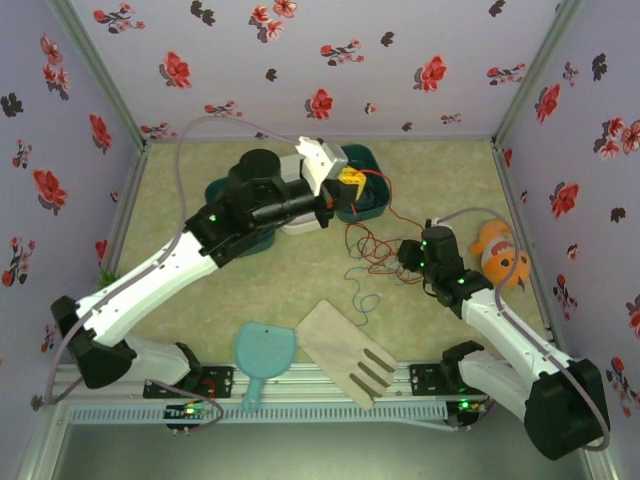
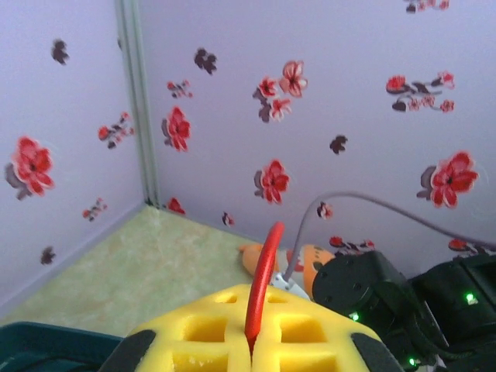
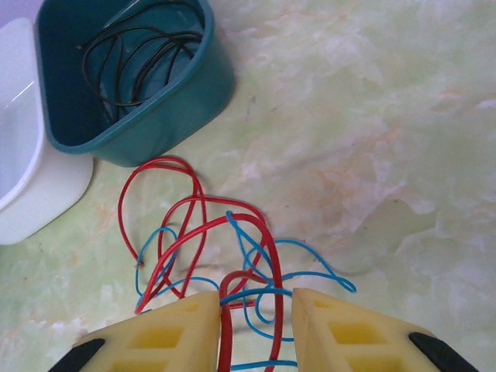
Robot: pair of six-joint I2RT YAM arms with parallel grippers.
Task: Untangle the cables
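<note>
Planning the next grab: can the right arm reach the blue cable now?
Probably yes: the right gripper hangs open directly over the blue cable, nothing covering it. The red cable loops through it, so the jaws might catch both.

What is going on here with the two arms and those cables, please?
The two arms are untangling thin cables. The left arm has its jaws shut on the red cable, lifted up near the teal bin. The right arm's jaws stand open low over the table, astride the knot where the red and the blue cable loop together. The black cable lies coiled in the bin, apart from the others.
</note>
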